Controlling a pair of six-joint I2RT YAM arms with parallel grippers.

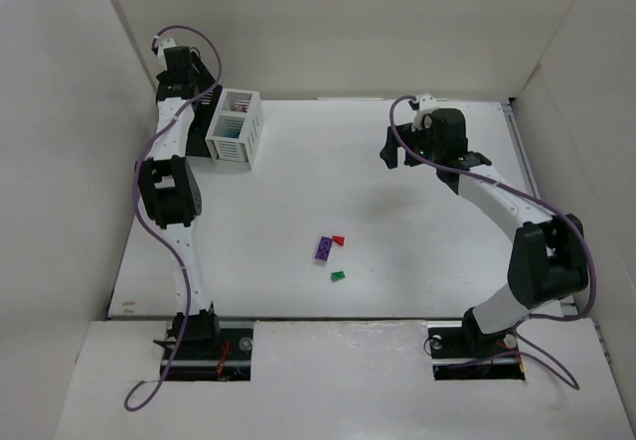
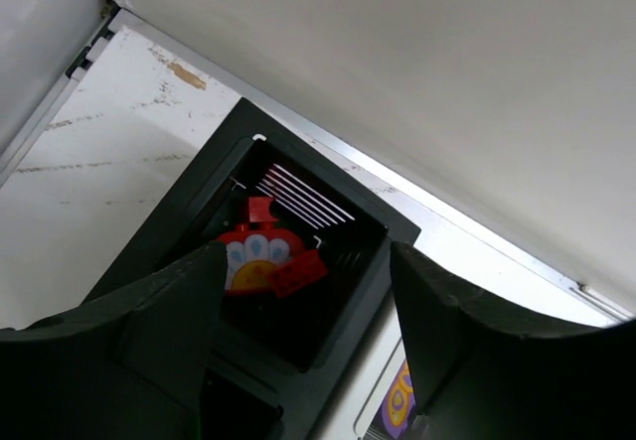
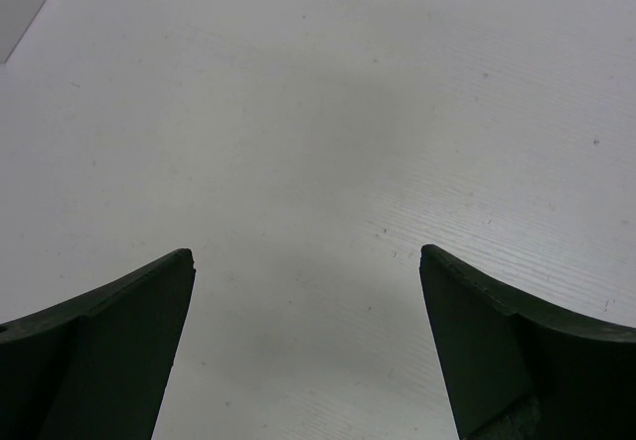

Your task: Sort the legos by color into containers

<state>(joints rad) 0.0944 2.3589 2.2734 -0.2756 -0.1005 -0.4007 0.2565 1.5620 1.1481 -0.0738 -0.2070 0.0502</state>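
Note:
My left gripper (image 2: 306,251) hangs open over the black container (image 2: 393,217), with nothing between its fingers. Inside that bin lie red legos: a small brick (image 2: 295,273), a round piece with a flower print (image 2: 253,256) and a tiny red piece (image 2: 260,210). The white container (image 1: 236,125) stands right beside it and holds a purple printed piece (image 2: 397,405). On the table lie a purple lego (image 1: 324,248), a red one (image 1: 339,240) and a green one (image 1: 338,276). My right gripper (image 3: 306,251) is open above bare table, far from them.
White walls enclose the table on the left, back and right. In the top view the left arm (image 1: 171,190) covers most of the black bin. A metal strip (image 2: 467,236) runs along the back wall just behind the bins.

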